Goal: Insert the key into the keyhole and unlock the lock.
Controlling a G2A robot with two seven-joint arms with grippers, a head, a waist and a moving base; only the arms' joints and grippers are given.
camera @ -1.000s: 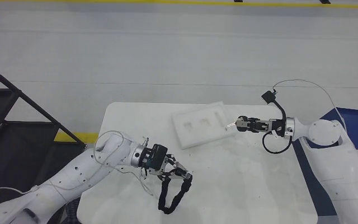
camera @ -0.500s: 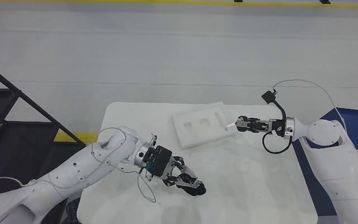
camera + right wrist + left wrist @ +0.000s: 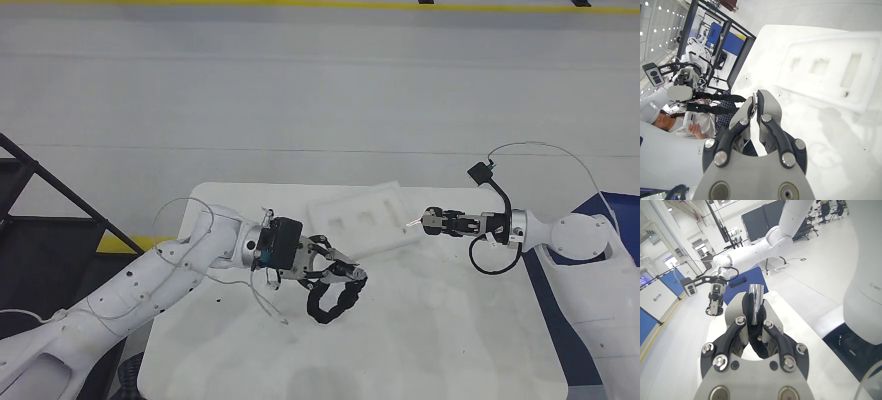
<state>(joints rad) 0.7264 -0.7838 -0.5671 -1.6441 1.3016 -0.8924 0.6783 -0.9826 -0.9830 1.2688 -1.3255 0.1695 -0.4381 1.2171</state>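
My left gripper (image 3: 338,270) is shut on a black cable lock (image 3: 333,301), held above the table's left middle with its loop hanging below the fingers. In the left wrist view the lock's chrome cylinder (image 3: 755,302) sticks out between the pads of the left gripper (image 3: 754,307), pointing toward the other arm. My right gripper (image 3: 414,222) is at the right, beside the foam tray, shut on a small metal key (image 3: 754,103). The key sits pinched between the tips of the right gripper (image 3: 754,99). The two grippers face each other, well apart.
A white foam tray (image 3: 360,222) with three shallow recesses lies at the back middle of the white table (image 3: 450,330). In the left wrist view the right gripper (image 3: 714,310) hangs over the table's far end.
My left arm has lifted the lock and swung it from the front of the table toward the tray; the loop has swung with it. The right arm has kept still.
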